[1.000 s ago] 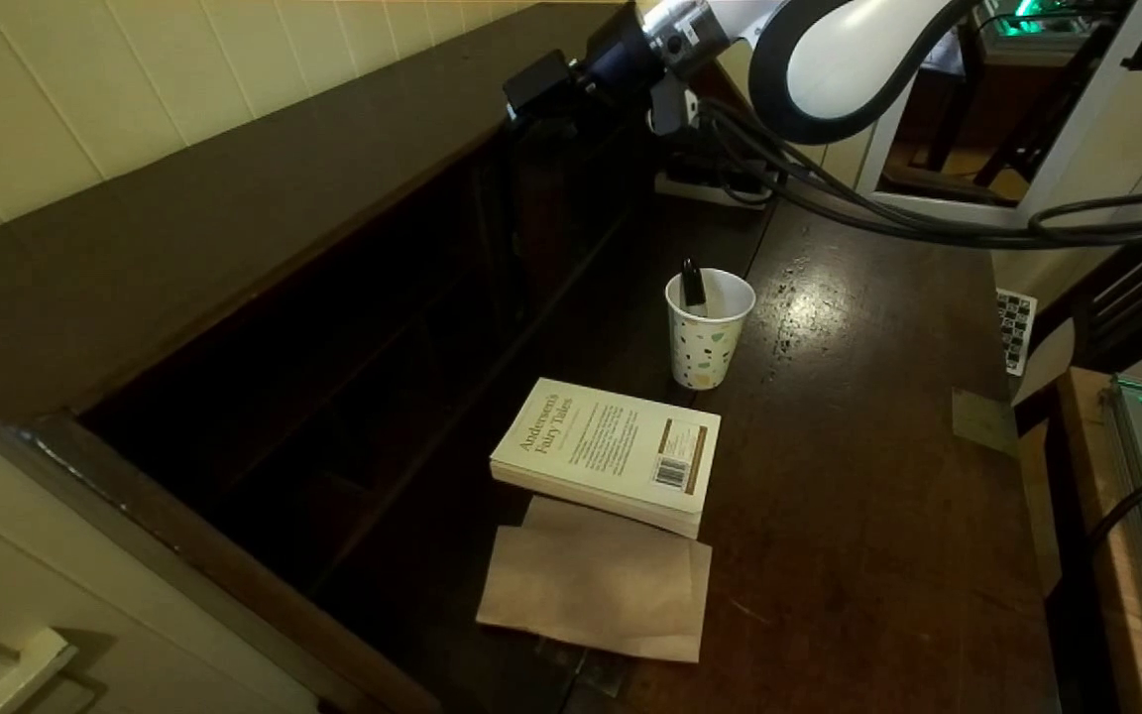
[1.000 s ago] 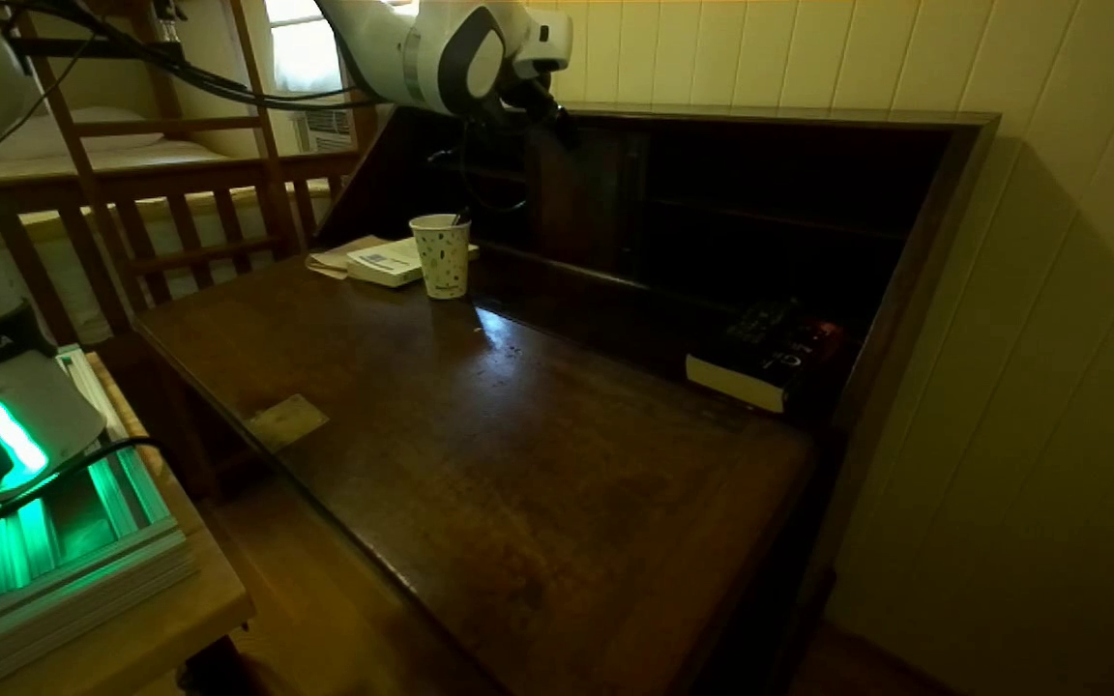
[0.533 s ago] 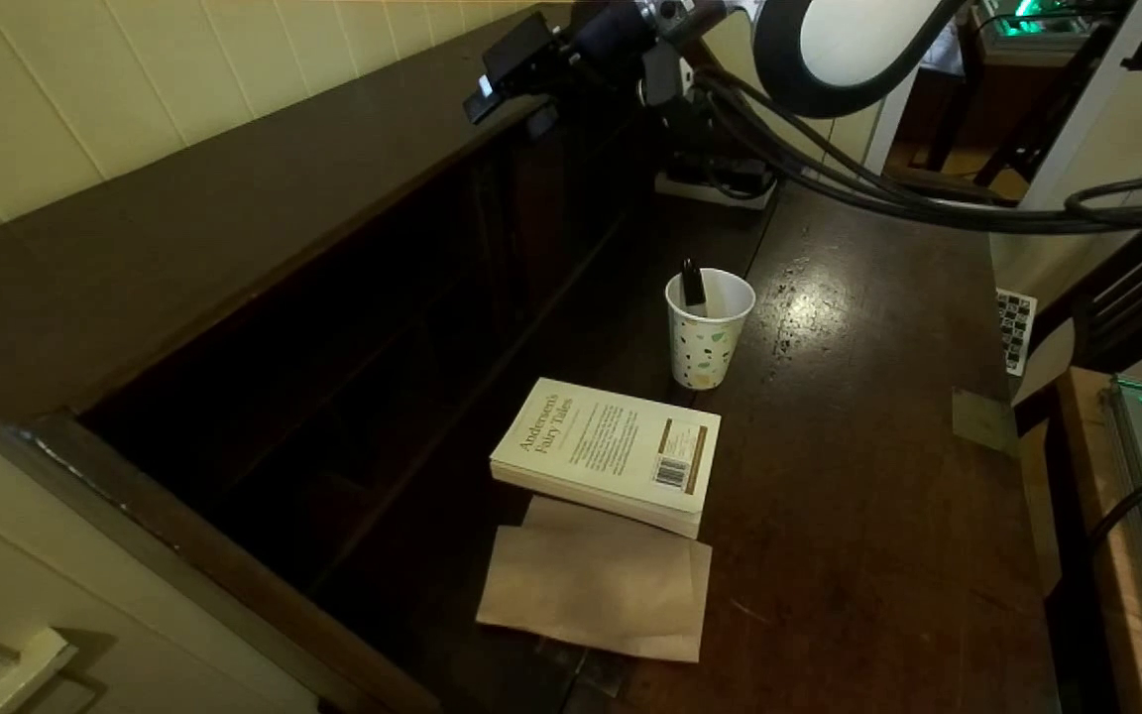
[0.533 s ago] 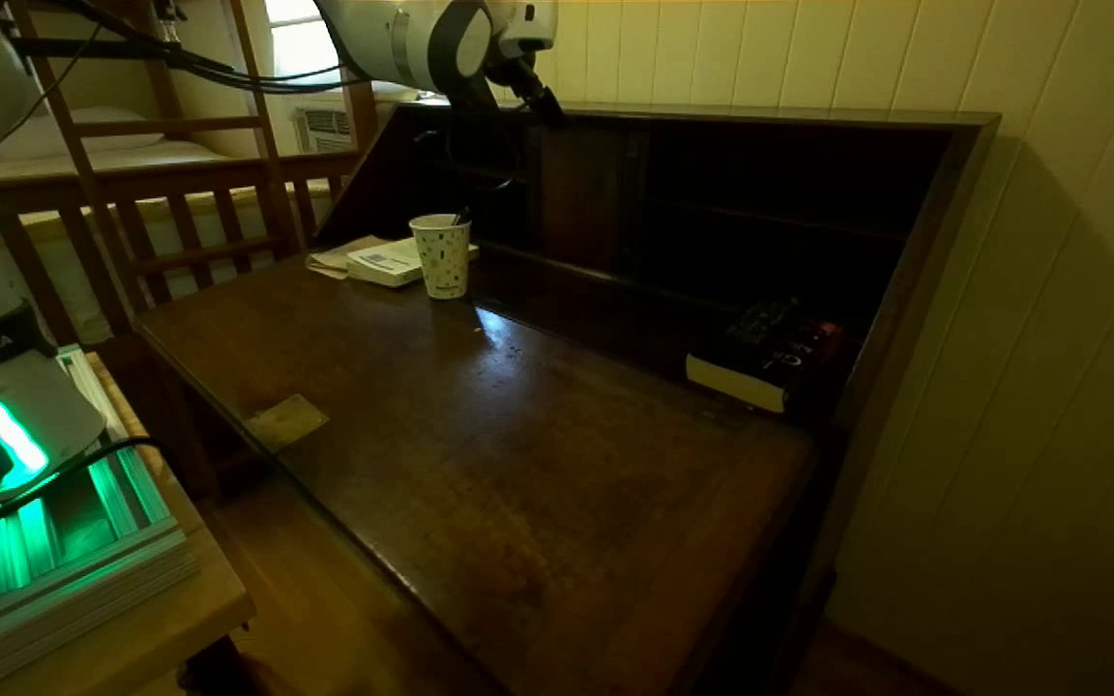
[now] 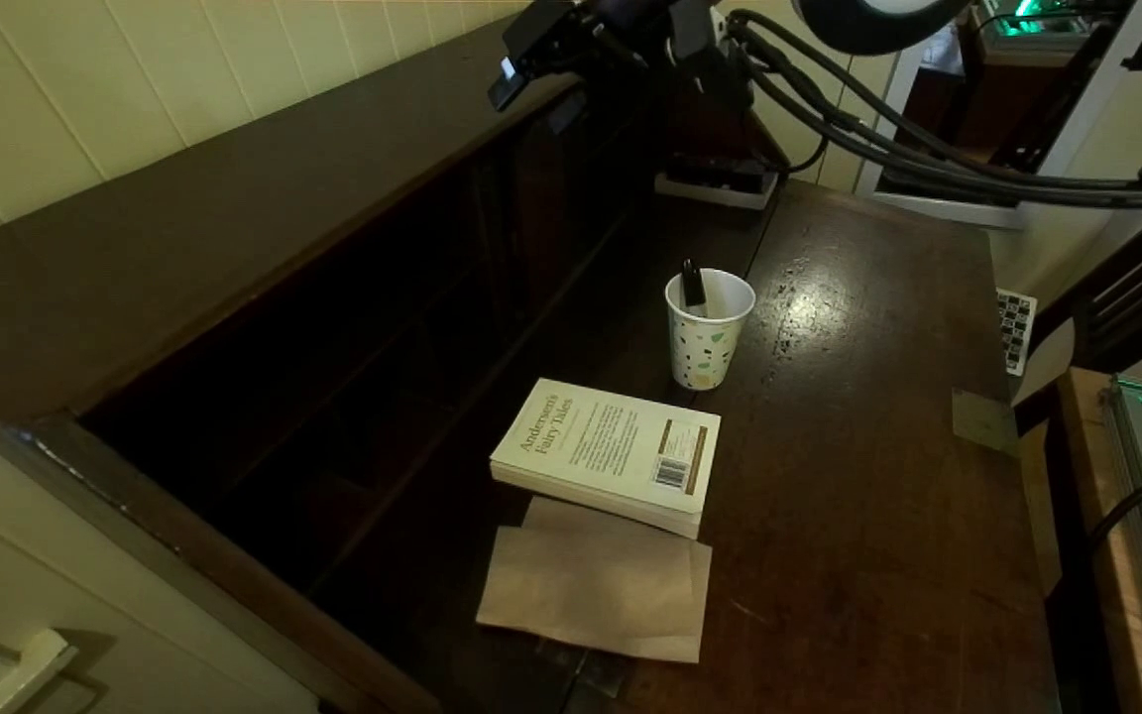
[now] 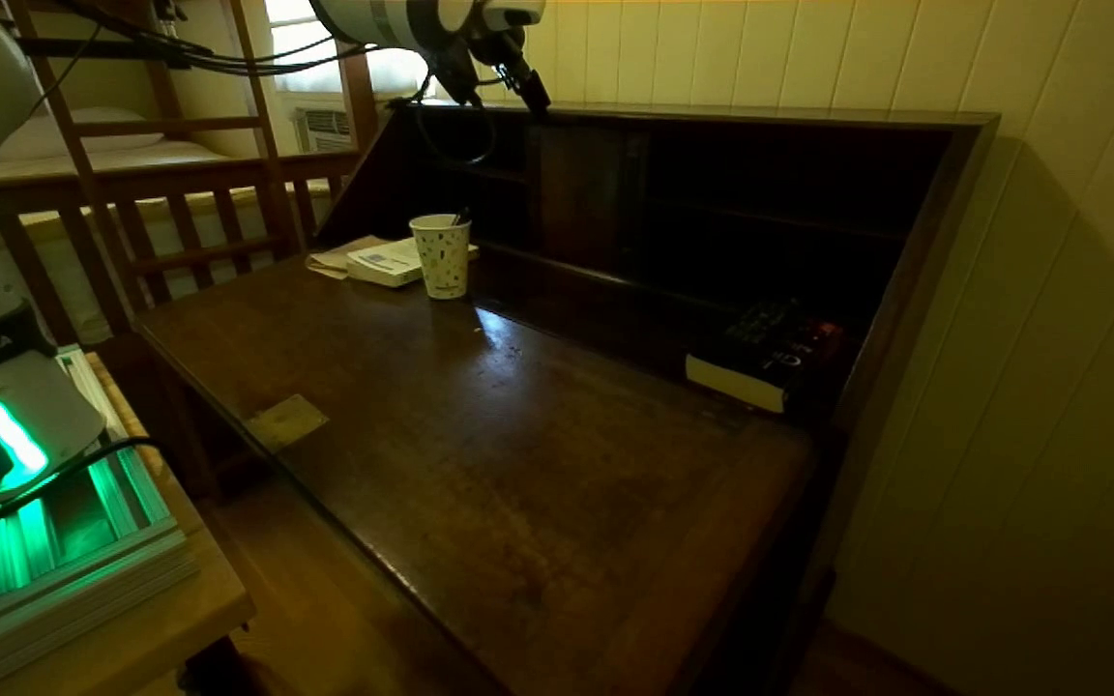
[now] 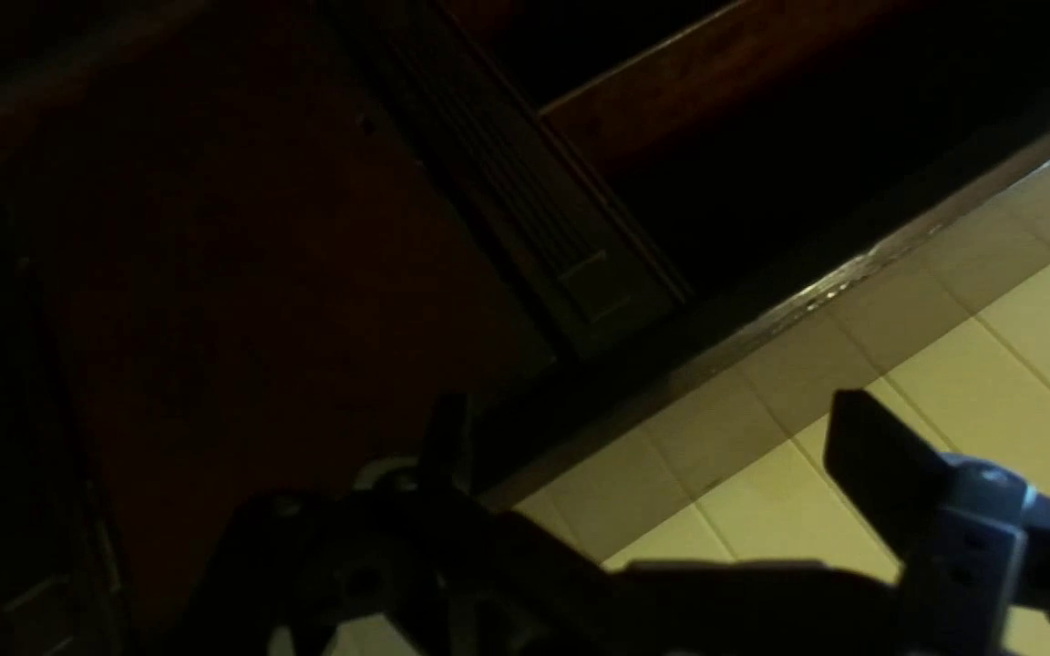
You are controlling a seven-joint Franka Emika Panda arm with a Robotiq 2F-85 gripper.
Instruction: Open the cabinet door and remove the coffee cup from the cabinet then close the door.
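The coffee cup (image 5: 705, 347), white with small coloured flecks, stands upright on the desk surface with a dark stick in it; it also shows in an exterior view (image 6: 443, 261). The cabinet (image 5: 234, 218) is long and dark with open compartments. The cabinet door (image 6: 581, 198) is a narrow dark brown panel in its middle and looks flush with the posts beside it; it fills the left of the wrist view (image 7: 242, 273). My gripper (image 7: 657, 428) is open and empty, by the cabinet's upper front edge (image 5: 536, 99), far from the cup.
A thick white book (image 5: 611, 451) and brown paper (image 5: 596, 585) lie beside the cup. A dark book (image 6: 760, 358) lies at the cabinet's other end. The cabinet's top edge (image 6: 770, 116) runs along the panelled wall (image 6: 760, 58). Cables (image 5: 928, 164) hang from the arm.
My gripper has risen from in front of the door to about the cabinet's top edge and tilted, with its spread fingers now in plain view. The cup and books have not moved.
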